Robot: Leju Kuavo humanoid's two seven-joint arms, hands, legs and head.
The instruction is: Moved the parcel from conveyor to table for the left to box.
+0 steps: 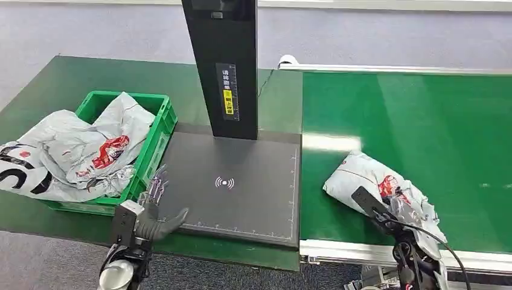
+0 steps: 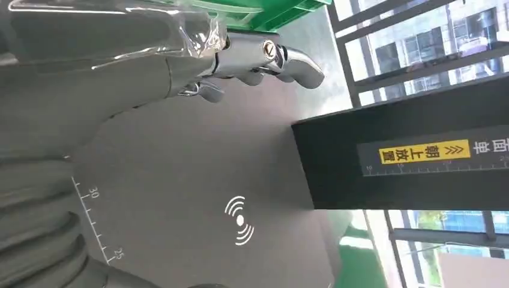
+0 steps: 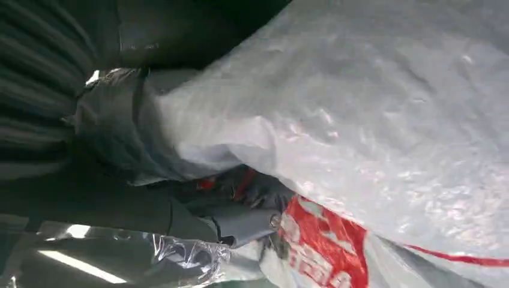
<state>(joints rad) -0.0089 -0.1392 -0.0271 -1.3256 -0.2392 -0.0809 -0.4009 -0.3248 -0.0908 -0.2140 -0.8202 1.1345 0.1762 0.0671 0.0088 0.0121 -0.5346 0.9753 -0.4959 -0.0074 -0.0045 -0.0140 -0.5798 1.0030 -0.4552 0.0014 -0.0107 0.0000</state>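
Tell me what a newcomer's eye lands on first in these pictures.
First the green crate at the table's left, overflowing with grey mail bags. Then the black scanner post rising from the dark pad in the middle. On the green conveyor to the right, the right hand grips a grey parcel.

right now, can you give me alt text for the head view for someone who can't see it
The robot's right hand grips a grey parcel with red print lying on the green conveyor. Its left hand hovers open at the near edge of a dark scanner pad with a black post. A green crate to the left holds more grey bags.
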